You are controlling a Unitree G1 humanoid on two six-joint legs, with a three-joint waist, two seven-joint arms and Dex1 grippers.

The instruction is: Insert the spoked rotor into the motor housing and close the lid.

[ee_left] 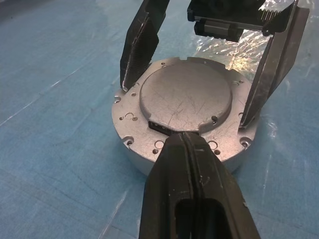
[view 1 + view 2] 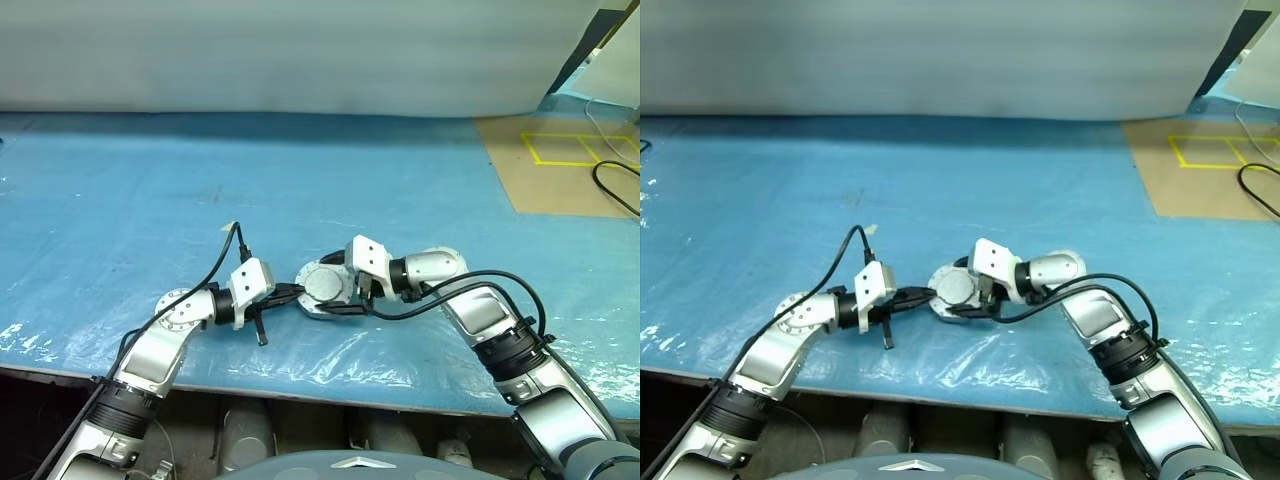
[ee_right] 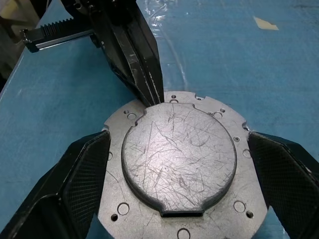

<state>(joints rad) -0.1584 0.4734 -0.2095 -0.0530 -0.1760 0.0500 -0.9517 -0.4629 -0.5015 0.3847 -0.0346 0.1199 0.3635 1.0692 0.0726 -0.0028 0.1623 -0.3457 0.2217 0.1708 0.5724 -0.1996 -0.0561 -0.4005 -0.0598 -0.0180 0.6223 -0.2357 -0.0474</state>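
Two grippers meet at the motor housing [image 2: 325, 288], which sits near the counter's [image 2: 120, 180] front edge with the lid [image 3: 178, 162] already on, plain face up. Your left gripper [image 1: 185, 144] has its fingers pressed together, tips on the lid's rim, probably seating it. Your right gripper [image 3: 179, 164] has its fingers spread wide, straddling the housing, likely steadying it.

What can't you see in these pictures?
- Rotor: hidden under the lid closing the housing, both wrist views.
- Lid's underside: faces down.
- Lid's near edge: covered by the shut left tool, left wrist view.
- Housing's side: cut off by the frame edge, right wrist view.
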